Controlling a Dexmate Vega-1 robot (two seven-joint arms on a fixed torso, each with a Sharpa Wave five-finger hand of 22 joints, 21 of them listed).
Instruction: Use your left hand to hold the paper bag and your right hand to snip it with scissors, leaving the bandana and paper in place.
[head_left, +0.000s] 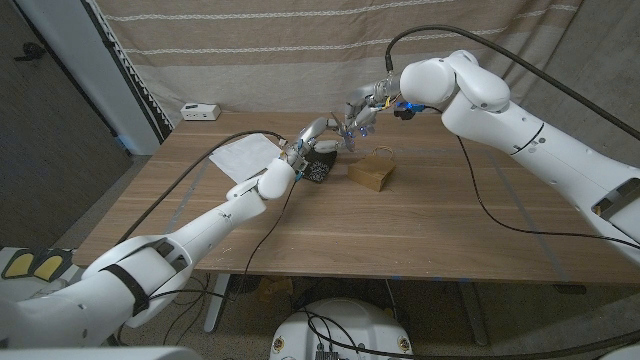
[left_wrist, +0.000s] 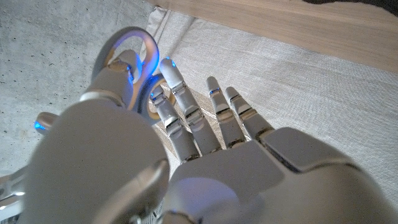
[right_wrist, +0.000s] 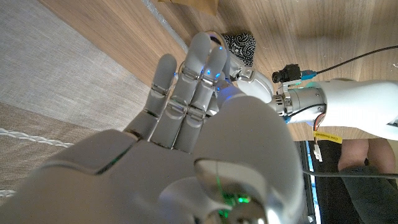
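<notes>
My left hand (head_left: 312, 133) and right hand (head_left: 362, 108) meet above the bandana (head_left: 320, 166); the left fingers hold the scissors. The paper bag (head_left: 372, 171) sits unheld on the worktop (head_left: 420, 225). Scissors could slip mid-exchange, or my hands collide.

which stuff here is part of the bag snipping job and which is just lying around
Job: paper bag; scissors; left hand; right hand; bandana and paper, both to stay put.

Lying about: white box; cable.
</notes>
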